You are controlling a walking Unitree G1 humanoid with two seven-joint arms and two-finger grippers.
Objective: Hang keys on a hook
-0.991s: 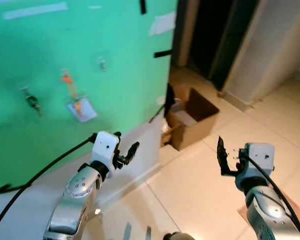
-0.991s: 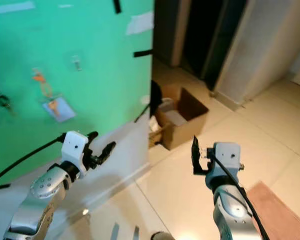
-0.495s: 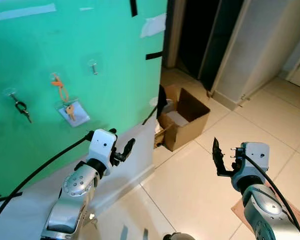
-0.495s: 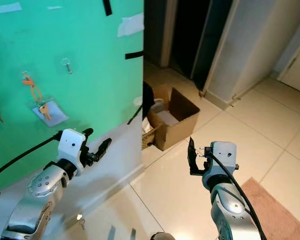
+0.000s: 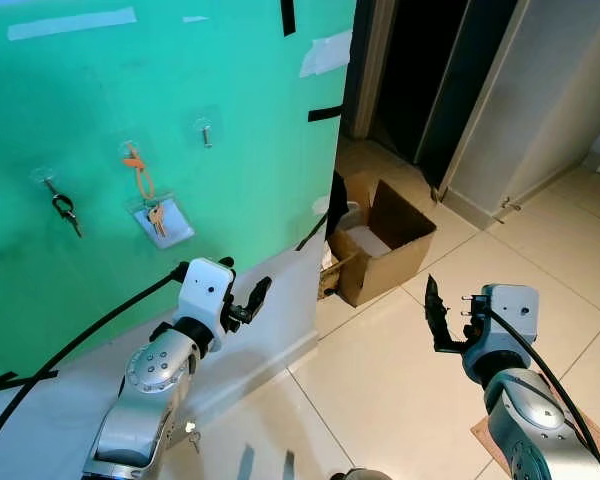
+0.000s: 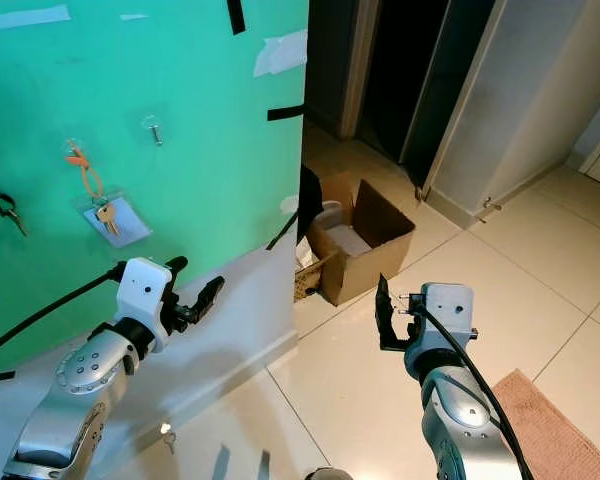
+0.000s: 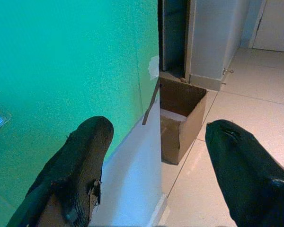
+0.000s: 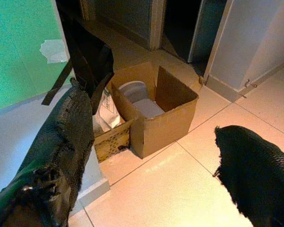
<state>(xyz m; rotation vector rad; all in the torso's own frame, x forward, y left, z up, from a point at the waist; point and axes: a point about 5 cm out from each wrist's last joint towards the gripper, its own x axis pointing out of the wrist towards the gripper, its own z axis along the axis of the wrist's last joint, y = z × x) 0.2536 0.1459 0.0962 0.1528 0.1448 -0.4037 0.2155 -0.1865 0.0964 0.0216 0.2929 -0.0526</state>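
While both arms hung raised in front of the torso, I logged the left gripper (image 5: 248,303) as released: fingers spread apart in its wrist view, nothing between them. Right gripper (image 5: 443,322) likewise spread and empty, over the tiled floor (image 5: 400,380), pointing toward the cardboard box (image 5: 385,240).

Outward from the left gripper: the green wall (image 5: 230,80) stood just beyond it, with the hooks up and to the robot's left of the fingertips. Three hooks noted. The middle hook (image 5: 131,150) carried an orange loop with the keys (image 5: 156,217) hanging below it against a clear tag, long axis vertical. Leftmost hook (image 5: 46,178) held a small dark item. Rightmost hook (image 5: 205,129) looked bare.

Judgement: keys appeared already hung, so the task read as finished or nearly so. The left arm was plainly the nearer one to the hooks; the right was well apart from the wall. A small key-like object (image 5: 192,433) lay on the floor by the skirting below the left arm; could not identify it firmly.
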